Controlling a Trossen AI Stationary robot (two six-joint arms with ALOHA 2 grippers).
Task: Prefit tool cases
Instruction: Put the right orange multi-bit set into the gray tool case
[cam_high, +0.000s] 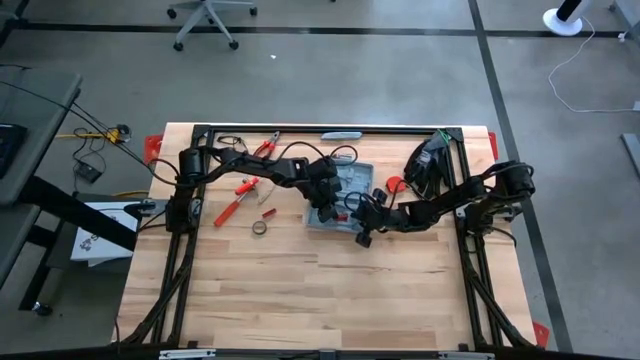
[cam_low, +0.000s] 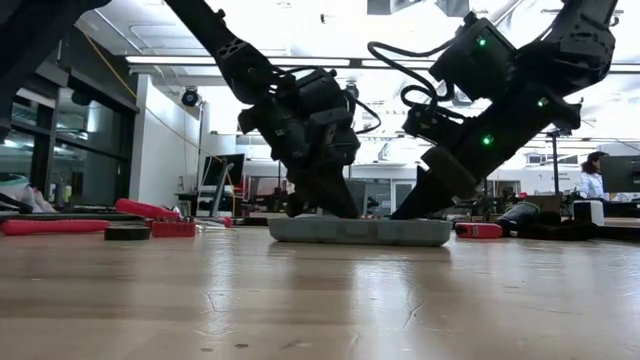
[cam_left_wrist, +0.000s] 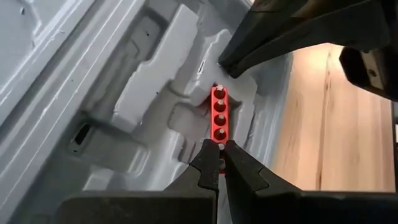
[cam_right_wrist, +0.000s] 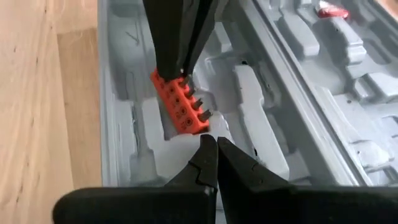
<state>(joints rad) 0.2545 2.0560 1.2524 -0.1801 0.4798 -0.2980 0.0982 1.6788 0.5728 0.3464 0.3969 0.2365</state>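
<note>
From above, the open case (cam_high: 338, 200) lies mid-table, both arms over it. Low view: it lies flat (grey base). Wrist views: left gripper (cam_left_wrist: 219, 152) and right gripper (cam_right_wrist: 216, 149), fingers together, flank the case's red bit holder (cam_left_wrist: 217, 115), neither holding it.

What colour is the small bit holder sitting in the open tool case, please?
Red-orange; the bit holder shows best in the right wrist view, set in the grey tool case.

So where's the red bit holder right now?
The red bit holder sits in the open tool case mid-table, between the shut left gripper and right gripper.
</note>
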